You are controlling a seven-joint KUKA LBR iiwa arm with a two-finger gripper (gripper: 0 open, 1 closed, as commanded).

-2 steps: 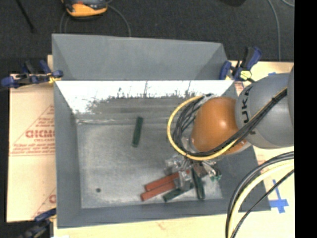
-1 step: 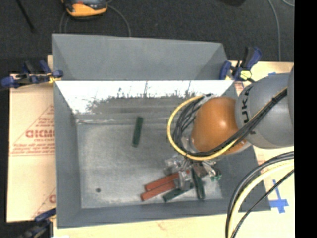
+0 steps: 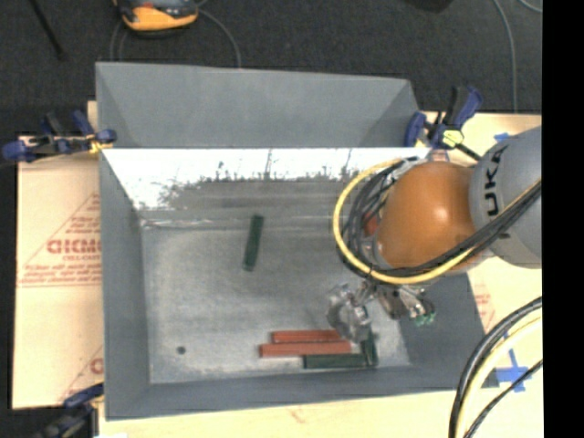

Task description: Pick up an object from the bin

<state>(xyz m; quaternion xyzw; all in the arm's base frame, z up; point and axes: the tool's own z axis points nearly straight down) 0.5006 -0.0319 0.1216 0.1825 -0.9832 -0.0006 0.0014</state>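
My gripper [image 3: 350, 312] hangs low in the bin's front right part, under the arm's orange cover. Just below it lie two red-brown flat sticks [image 3: 307, 342] side by side, pointing left to right. A dark green stick [image 3: 332, 361] lies along their front edge, and a short green piece [image 3: 370, 350] stands across their right ends. The gripper is above the right ends of the red-brown sticks, and I see nothing held in it.
Another dark green stick [image 3: 253, 242] lies alone near the bin's back middle, pointing front to back. A small dark speck [image 3: 181, 350] sits at the front left. The arm, with its cables, covers the bin's right side.
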